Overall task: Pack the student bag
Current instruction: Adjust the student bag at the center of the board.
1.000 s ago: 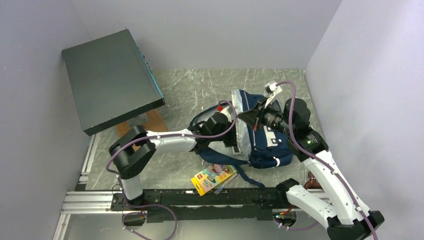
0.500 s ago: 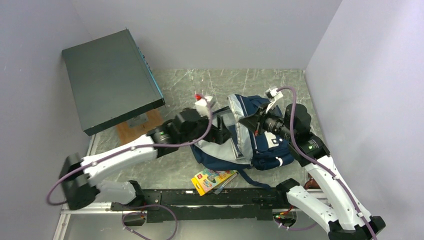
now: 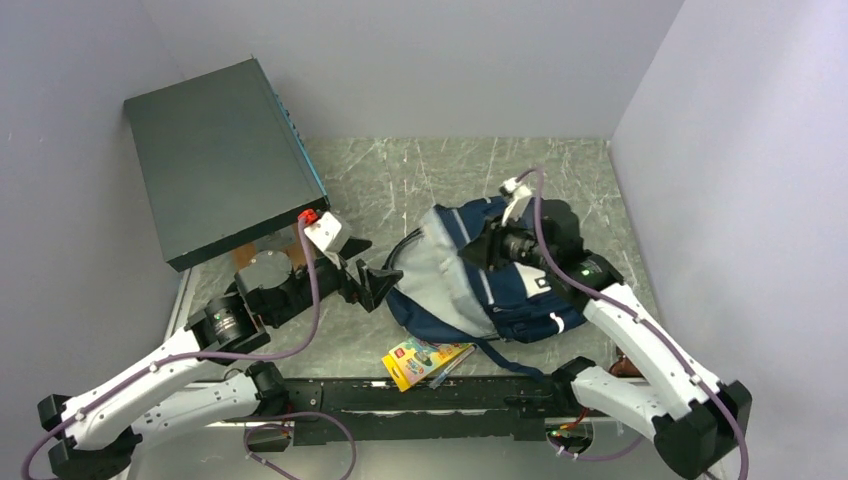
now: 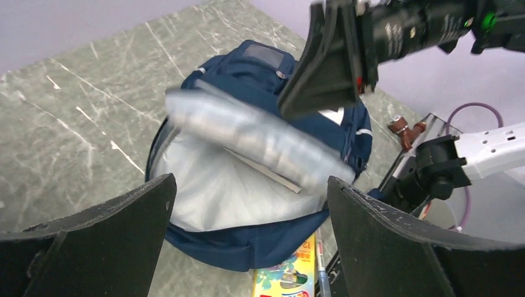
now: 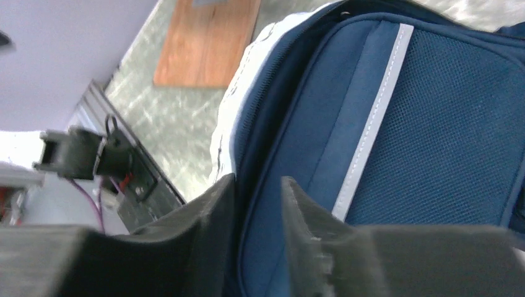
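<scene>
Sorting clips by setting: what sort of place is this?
Likely a robotics lab test cell: plain partition walls box in a marble-patterned table holding a student bag, and a left arm and right arm are bolted to a metal rail at its near edge.

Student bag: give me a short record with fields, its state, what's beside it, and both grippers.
bag: student bag, lying on the table, main compartment open, pale lining showing
beside it: yellow box, on the table at its near side, outside the bag
left gripper: open, empty, facing the bag's opening
right gripper: jaws astride the bag's rim, narrowly apart; grip unclear
</scene>
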Available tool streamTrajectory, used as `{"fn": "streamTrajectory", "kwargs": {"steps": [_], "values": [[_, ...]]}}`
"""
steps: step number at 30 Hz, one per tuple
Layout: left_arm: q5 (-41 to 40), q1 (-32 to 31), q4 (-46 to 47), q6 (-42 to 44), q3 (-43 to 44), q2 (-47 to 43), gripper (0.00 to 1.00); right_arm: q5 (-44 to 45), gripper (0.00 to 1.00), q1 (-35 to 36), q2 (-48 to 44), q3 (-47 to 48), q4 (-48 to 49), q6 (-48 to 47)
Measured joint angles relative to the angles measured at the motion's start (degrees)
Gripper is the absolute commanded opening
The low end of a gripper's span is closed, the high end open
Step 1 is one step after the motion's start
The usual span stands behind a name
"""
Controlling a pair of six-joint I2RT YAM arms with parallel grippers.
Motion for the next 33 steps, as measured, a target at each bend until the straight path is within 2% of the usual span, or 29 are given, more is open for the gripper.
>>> {"fn": "streamTrajectory", "kwargs": {"steps": [3,6,8,11,14,17,23,28,33], "values": [[-1.29,0.0,-0.39,1.75,0.0,-0.81,0.99,0.15,0.78,4.68,2.84,-2.29,0.81,1.97],[-1.07,0.04,-0.94,2.69,0.24,1.44,0.99,1.84,0.92,7.54,3.39,-4.55,0.11,4.17],[0.07,0.04,-1.25,2.93,0.7,4.57,0.98,5.66,0.99,6.56,2.01,-5.29,-1.75,6.08],[3.06,0.04,-1.25,2.93,1.27,10.23,0.96,13.73,0.99,2.12,-3.15,-6.19,-5.16,10.03],[7.69,0.09,-1.31,2.71,1.4,15.37,0.9,23.45,0.9,-2.1,-9.77,-8.09,-8.07,15.32],[12.83,0.09,-1.27,2.23,2.19,20.26,0.87,33.66,0.85,-3.58,-16.44,-12.87,-13.11,23.93],[20.24,0.09,-0.66,-0.57,2.45,26.23,0.85,42.14,0.82,-3.65,-23.17,-22.67,-18.36,36.92],[19.69,0.09,-1.22,-2.49,2.4,26.91,0.82,43.98,0.82,-5.6,-18.99,-24.94,-11.43,37.27],[18.1,0.09,-2.05,-4.22,1.79,26.88,0.82,36.11,0.86,-17.81,-1.92,-22.1,4.85,26.99]]}}
